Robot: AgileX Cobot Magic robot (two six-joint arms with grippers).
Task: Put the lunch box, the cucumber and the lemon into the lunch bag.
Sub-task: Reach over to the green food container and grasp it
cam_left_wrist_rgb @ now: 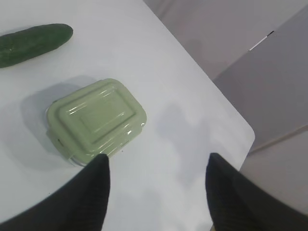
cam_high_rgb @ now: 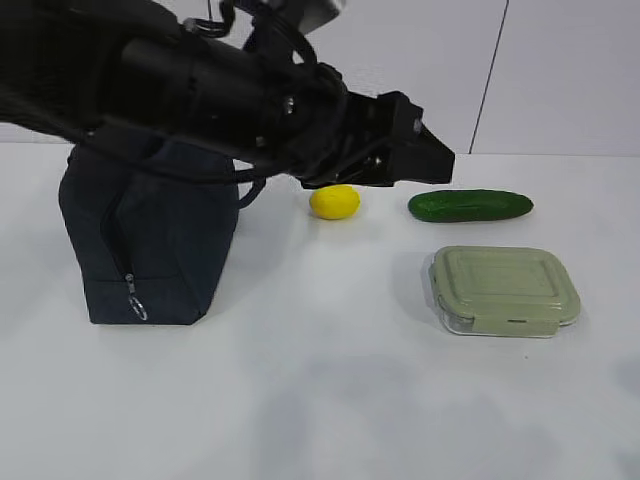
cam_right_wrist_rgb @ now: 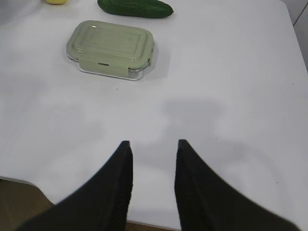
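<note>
Lunch box [cam_left_wrist_rgb: 96, 120] flat on worktop [cam_high_rgb: 320, 400] right of lunch bag [cam_high_rgb: 150, 240]; rigid, slick lid, so grip across the short sides. Left end effector [cam_left_wrist_rgb: 156, 187] open and empty, right end effector [cam_right_wrist_rgb: 153, 168] also parted, empty.

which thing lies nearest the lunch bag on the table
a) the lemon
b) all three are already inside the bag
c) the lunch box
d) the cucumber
a: in the exterior view the lemon lies just right of the lunch bag, while the cucumber and the lunch box lie farther right, all out on the table.
</note>
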